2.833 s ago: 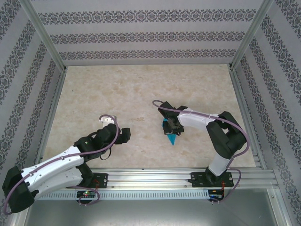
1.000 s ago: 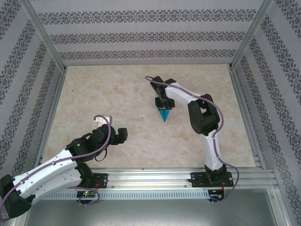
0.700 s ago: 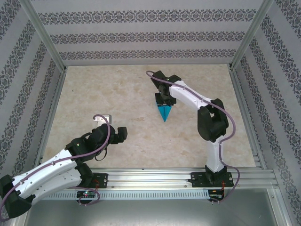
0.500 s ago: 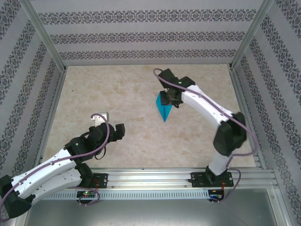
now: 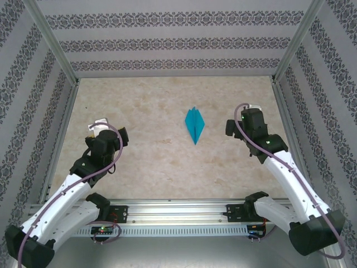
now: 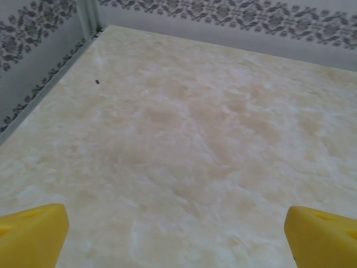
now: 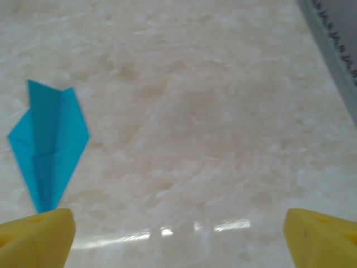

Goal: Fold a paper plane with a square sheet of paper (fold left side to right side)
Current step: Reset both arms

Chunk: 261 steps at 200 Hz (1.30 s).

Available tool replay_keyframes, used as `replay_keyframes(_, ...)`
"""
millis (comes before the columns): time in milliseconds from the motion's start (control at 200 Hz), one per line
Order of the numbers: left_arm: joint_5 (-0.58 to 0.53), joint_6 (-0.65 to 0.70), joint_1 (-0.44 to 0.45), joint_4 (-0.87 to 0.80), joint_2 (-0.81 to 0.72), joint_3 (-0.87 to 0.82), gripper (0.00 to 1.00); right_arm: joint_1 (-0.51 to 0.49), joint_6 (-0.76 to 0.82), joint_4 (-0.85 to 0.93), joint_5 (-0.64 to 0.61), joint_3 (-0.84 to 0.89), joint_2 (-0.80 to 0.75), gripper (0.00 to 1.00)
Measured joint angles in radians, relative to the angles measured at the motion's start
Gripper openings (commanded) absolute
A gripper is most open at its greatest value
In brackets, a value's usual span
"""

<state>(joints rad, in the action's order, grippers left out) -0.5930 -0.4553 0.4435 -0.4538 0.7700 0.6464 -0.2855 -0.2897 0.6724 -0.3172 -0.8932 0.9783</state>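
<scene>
Both jaws spread wide; paper plane lies between, apart.

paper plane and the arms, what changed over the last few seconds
The right gripper carried the paper plane farther up the table, let go of it and drew back to the right with its jaws open. The plane now lies free, nose toward the arms. The left gripper shifted to the left and stayed open and empty.
</scene>
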Motion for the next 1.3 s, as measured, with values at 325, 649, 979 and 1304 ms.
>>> replay_keyframes(325,-0.01,0.061,-0.209,0.217,0.06,-0.115,1.0,0.232,-0.03,-0.421,0.011,0.287,0.139,0.98)
replay_keyframes(649,0.005,0.235,-0.257,0.499,0.178,-0.223,1.0,0.301,0.105,-0.88,0.042,0.358,0.304,0.98)
replay_keyframes(979,0.166,0.314,-0.334,0.856,0.413,-0.283,1.0,0.301,0.244,-1.328,0.172,0.46,0.492,0.98)
replay_keyframes(1304,0.341,0.405,-0.345,1.29,0.77,-0.313,1.0,0.301,0.266,-1.501,0.223,0.509,0.531,0.98)
